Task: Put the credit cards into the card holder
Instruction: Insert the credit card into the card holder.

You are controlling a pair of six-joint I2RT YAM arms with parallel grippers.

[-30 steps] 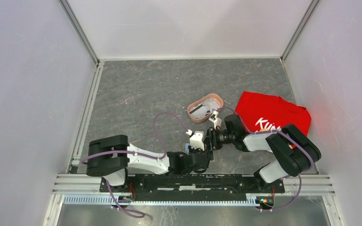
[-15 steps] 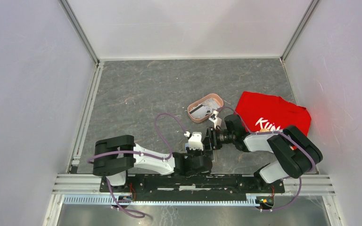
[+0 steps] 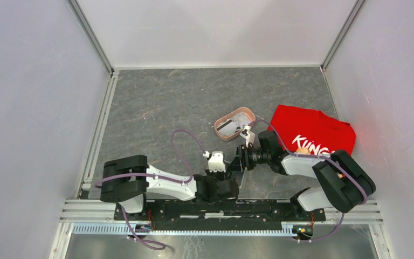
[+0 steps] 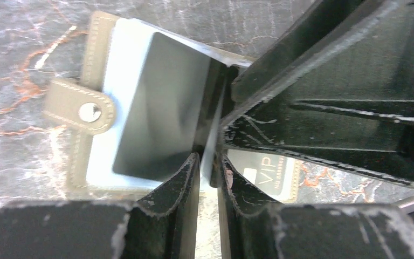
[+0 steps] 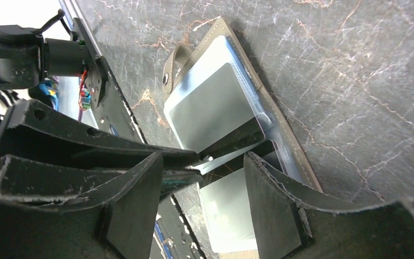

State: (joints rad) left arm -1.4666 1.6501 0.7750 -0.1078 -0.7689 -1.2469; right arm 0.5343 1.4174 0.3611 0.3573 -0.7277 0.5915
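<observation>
The olive-grey card holder (image 5: 288, 143) lies open on the stone table, its stud tab (image 4: 89, 112) to one side; it also shows in the left wrist view (image 4: 94, 51). A dark VIP card (image 4: 269, 174) sits in one pocket panel. My left gripper (image 4: 209, 159) is shut, with no card seen between its fingers, over the holder's middle fold. My right gripper (image 5: 204, 155) is open, its fingers astride the left fingers. In the top view both grippers (image 3: 232, 166) meet and hide the holder.
A pink oval tray (image 3: 219, 129) with more cards (image 3: 232, 124) stands just behind the grippers. A red cloth (image 3: 312, 132) lies at the right. Grey walls enclose the table, and the arms' base rail (image 3: 221, 208) runs along the near edge.
The left gripper has shifted a little to the left over the holder. The left wrist has swung left and the right gripper has hardly moved. The left gripper stays shut.
</observation>
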